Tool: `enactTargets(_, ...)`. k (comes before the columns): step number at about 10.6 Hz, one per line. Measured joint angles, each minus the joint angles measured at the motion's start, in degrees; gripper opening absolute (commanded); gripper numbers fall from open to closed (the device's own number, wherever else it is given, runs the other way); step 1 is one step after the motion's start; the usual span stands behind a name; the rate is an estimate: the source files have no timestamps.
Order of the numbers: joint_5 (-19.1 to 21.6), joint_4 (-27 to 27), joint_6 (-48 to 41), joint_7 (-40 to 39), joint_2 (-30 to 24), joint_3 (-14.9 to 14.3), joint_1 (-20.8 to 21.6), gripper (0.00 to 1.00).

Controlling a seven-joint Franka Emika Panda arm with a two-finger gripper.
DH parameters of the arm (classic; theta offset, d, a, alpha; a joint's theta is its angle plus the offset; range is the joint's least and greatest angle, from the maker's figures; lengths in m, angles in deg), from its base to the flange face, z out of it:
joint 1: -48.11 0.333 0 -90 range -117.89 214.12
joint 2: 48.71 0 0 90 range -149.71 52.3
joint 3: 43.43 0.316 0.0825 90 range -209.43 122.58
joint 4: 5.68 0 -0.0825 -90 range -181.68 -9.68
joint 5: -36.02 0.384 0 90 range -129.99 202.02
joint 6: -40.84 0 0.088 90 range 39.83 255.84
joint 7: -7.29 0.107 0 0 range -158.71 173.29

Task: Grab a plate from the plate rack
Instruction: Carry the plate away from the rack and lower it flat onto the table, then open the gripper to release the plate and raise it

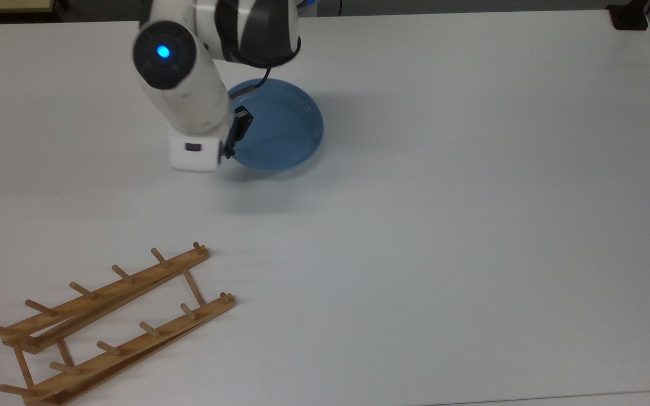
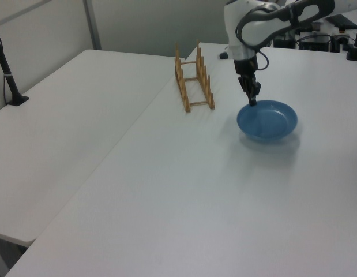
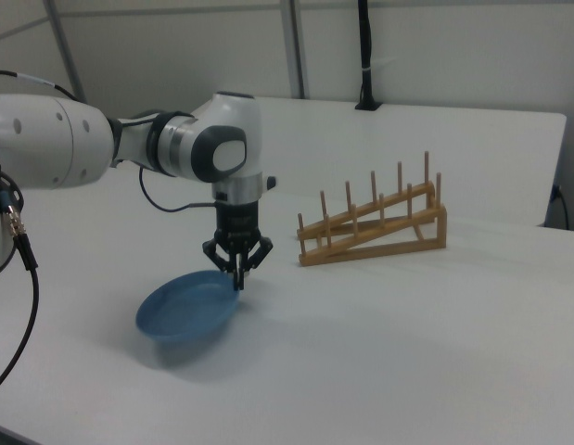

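Arm: 1 white arm, wrist bent straight down over the table (image 1: 471, 225). Gripper (image 3: 238, 278): pointing vertically down, its 2 fingers pinched together on the plate's rim. Plate (image 3: 184, 309): light blue, held nearly level, low over the table. Plate rack (image 1: 105, 324): well apart, at 7 o'clock from the plate in the top view.

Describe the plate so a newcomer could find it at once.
Start at the white table and find the robot arm's gripper, away from the wooden plate rack. The plate is the round, shallow, light-blue dish held by its rim there, the only blue thing.
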Motion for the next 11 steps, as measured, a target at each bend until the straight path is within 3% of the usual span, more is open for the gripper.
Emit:
enactTargets(1,0.0,-1.36,0.09,-1.92,0.01,0.02,0.74,0.08)
enactTargets(2,0.0,-1.95,0.63,-2.73,0.01,0.02,1.31,0.31)
enactTargets(3,0.0,-2.12,1.06,-2.86,0.01,0.03,1.72,0.41)
enactTargets(5,0.01,-2.14,1.7,-2.06,0.0,0.12,2.65,0.96)
enactTargets(8,-0.17,-0.36,1.78,11.52,-0.67,0.13,5.01,1.0)
enactTargets(11,-1.03,1.44,1.67,27.17,-6.23,-0.05,6.04,1.0)
